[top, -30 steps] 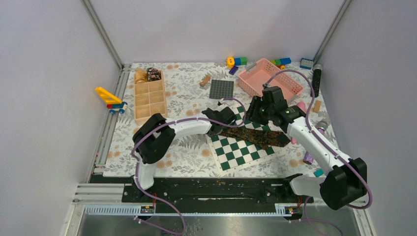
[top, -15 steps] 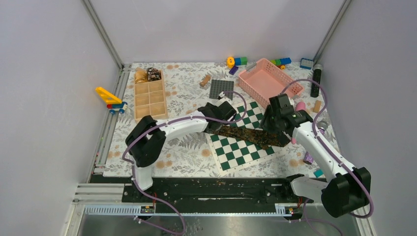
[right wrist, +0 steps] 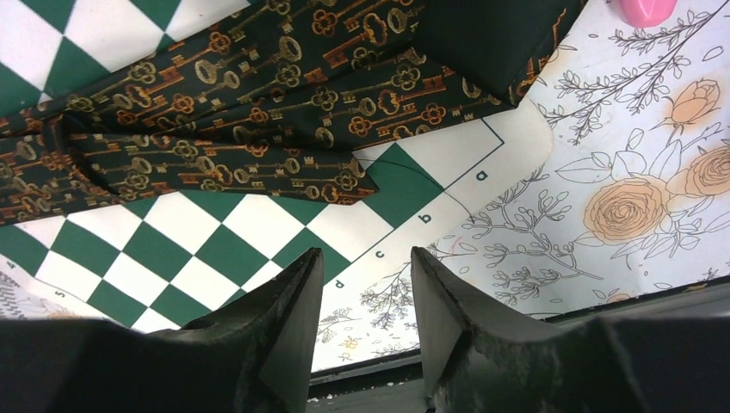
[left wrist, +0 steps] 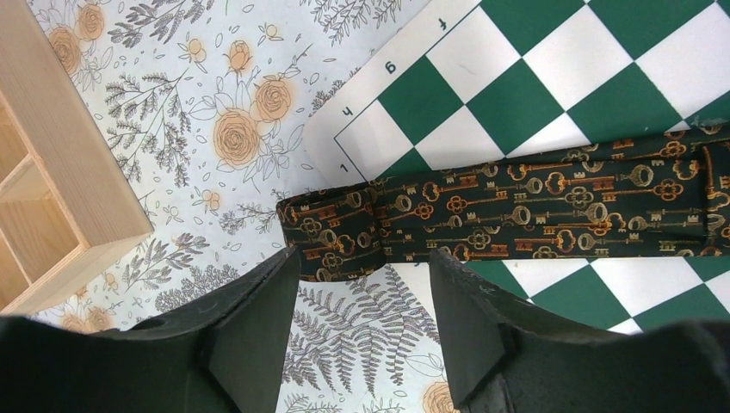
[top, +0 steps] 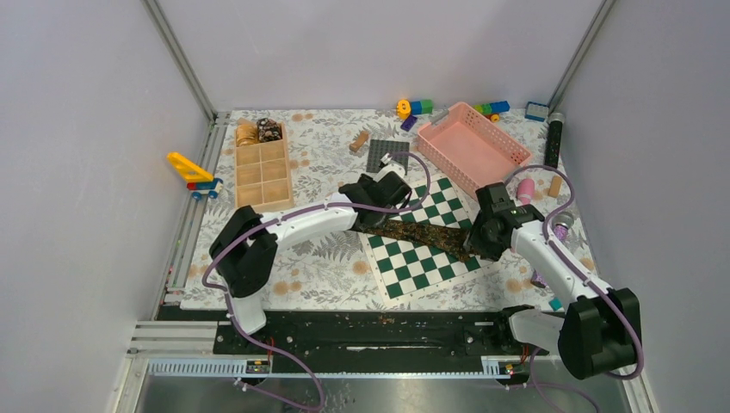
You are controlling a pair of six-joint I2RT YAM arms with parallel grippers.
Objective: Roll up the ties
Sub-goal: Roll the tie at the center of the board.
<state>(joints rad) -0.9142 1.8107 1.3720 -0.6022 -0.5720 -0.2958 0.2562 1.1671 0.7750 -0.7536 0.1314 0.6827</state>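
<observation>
Left wrist: left hand (left wrist: 363, 260) apart above tie (left wrist: 534, 206) end, right hand (right wrist: 366, 255) apart too

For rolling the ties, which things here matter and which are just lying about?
Job: key-patterned tie; golden coil and dark coil, likely rolled ties, in the wooden tray.
Lying about: chessboard mat, pink basket, toy blocks, grey plate, yellow toy, black cylinder.

Three ties were counted — one unrolled tie (top: 428, 237), a golden coil (top: 247, 132) and a dark coil (top: 270, 130) at eleven o'clock — plus one chessboard (top: 422, 268) and one pink basket (top: 472, 144).
</observation>
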